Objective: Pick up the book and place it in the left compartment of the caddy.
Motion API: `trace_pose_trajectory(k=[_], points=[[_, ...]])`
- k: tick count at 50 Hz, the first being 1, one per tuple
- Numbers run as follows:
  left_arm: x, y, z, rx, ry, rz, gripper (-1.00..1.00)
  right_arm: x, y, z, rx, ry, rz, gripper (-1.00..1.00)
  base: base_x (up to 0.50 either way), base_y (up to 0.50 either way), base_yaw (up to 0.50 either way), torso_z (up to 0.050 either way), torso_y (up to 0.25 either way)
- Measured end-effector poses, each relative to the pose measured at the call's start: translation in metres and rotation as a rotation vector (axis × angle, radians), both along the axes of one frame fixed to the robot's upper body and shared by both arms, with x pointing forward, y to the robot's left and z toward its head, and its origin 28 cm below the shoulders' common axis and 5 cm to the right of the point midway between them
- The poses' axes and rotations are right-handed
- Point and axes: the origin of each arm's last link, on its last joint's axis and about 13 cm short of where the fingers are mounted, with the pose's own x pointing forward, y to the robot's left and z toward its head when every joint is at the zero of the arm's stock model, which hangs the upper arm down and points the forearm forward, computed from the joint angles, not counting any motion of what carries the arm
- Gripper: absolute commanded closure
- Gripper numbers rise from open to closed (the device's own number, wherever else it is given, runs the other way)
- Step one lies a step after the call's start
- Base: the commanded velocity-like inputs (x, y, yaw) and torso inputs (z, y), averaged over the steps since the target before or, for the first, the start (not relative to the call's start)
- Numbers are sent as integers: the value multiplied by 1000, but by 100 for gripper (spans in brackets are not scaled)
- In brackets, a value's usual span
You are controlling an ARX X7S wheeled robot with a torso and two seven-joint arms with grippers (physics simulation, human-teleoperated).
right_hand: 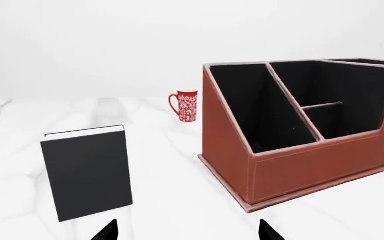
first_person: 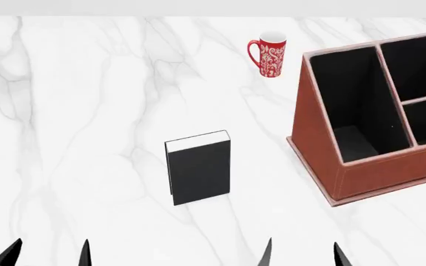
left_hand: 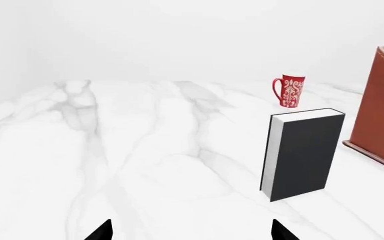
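Book (left_hand: pixel 304 154) stands upright on the white marble tabletop (left_hand: pixel 112 150) in the left wrist view, red patterned mug (left_hand: pixel 289 90) behind it, plain white wall beyond. Left gripper (left_hand: pixel 192 231) is spread wide, holding nothing. From the head, the caddy (first_person: pixel 313 149) sits right of the book, its long left compartment (first_person: pixel 354 111) bare inside. The right wrist view shows the right gripper (right_hand: pixel 186 231) wide apart too, nothing held.

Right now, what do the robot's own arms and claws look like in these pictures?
Little shows. Only the finger ends of the left claw and the right claw enter the head view: plain matte black tapering blades ending in points. Each wrist view shows the same two black tips. No arm links, cables or markings are visible.
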Motion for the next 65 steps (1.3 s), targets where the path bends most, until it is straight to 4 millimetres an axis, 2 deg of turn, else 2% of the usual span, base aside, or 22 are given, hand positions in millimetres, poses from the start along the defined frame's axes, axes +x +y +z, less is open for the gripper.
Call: trace_pose_trajectory(k=[11,36,54,65], points=[[2,2,26,-7,4,-15,-100,-1,-9,34,0,-24,-24,-100,0,0,0,0,0],[-8,13,130,20,-53,-66,-100,-15,-13,133,0,-87,-4,-100,0,0,0,0,0],[-30,18,170,4,-88,-58,-100,-36,-10,176,-3,-120,13,-100,0,0,0,0,0],[-41,21,185,15,-131,-57,-100,-53,-9,191,-33,-147,23,-100,0,0,0,0,0]])
